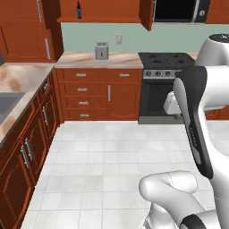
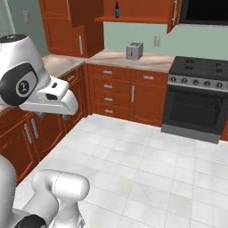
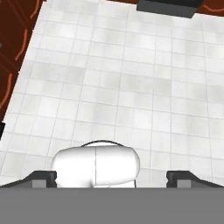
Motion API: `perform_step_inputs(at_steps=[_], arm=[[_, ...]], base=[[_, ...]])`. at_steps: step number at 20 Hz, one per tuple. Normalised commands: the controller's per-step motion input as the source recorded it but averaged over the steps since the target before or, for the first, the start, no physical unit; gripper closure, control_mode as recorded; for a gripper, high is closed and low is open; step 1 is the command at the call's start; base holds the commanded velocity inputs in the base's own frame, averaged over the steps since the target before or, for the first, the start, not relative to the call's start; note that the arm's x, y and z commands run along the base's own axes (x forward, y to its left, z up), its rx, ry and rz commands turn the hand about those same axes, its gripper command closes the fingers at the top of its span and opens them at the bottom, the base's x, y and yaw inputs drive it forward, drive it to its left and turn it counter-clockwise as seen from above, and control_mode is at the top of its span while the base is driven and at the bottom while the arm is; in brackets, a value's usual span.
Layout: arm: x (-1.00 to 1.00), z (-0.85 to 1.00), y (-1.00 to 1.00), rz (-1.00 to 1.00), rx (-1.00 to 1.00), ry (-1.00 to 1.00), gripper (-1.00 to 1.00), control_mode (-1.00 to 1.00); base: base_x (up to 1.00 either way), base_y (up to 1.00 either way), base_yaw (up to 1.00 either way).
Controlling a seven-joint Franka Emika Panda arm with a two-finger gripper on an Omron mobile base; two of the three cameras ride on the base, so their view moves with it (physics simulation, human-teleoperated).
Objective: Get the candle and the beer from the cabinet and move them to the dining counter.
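- The beer (image 2: 117,9) stands on the open shelf of the wall cabinet (image 2: 133,18), high on the far wall, above the counter with the toaster (image 2: 134,50). In the left base view the bottle (image 1: 79,10) sits at the very top edge, just inside the frame.
- I can't make out the candle; it may be out of frame or too small to tell.
- The gripper (image 3: 112,177) points down at bare floor tiles (image 3: 131,87), its finger tips set far apart with nothing between them.
- The arm is folded up over the middle of the kitchen floor, well apart from the cabinet.
- My read: nothing is collected yet. Both items remain to be fetched, so the task looks to be at its very start.
- What's left, as I judge it: close in on the cabinet, grasp each item, carry both to the dining counter.
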Motion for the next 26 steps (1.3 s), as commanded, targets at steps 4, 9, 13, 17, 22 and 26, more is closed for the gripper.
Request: perform_step_inputs(at_steps=[4,9,13,17,22,26], arm=[[0.0,0.0,0.0,0.0,0.0,0.0,-1.0,1.0],[0.0,0.0,0.0,0.0,0.0,0.0,-1.0,1.0],[0.0,0.0,0.0,0.0,0.0,0.0,-1.0,1.0],[0.0,0.0,0.0,0.0,0.0,0.0,-1.0,1.0],[0.0,0.0,0.0,0.0,0.0,0.0,-1.0,1.0],[0.0,0.0,0.0,0.0,0.0,0.0,-1.0,1.0]], base=[[1.0,0.19,0.22],[1.0,0.11,0.03],[1.0,0.06,-0.12],[1.0,0.31,-0.18],[1.0,0.67,-0.22],[1.0,0.71,-0.2]])
